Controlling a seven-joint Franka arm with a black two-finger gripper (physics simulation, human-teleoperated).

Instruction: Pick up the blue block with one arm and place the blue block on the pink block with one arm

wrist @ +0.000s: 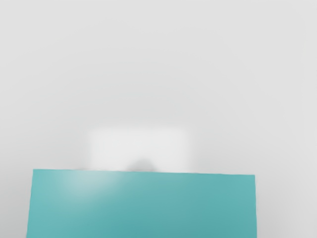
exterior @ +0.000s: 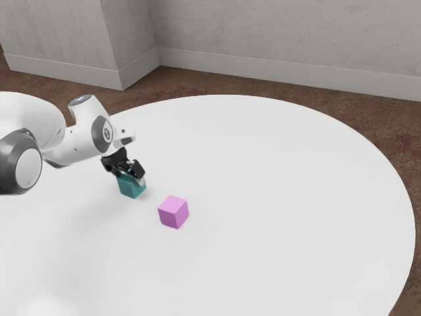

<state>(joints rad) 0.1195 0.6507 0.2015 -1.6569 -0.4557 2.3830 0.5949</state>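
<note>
Pink matte cube (exterior: 173,211): nearest you, top bare on the white round table (exterior: 296,197), awaiting its load. Teal-blue matte cube (exterior: 132,187): just beyond and left, apart from it, low at the tabletop. Black two-finger gripper (exterior: 128,170): clamped across that cube's sides, seemingly so you can lift.

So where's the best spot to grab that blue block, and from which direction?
From straight above, pinching two opposite side faces. The blue block is a cube with flat, parallel sides, and the pink block stands apart from it. The gripper grips it that way.
</note>
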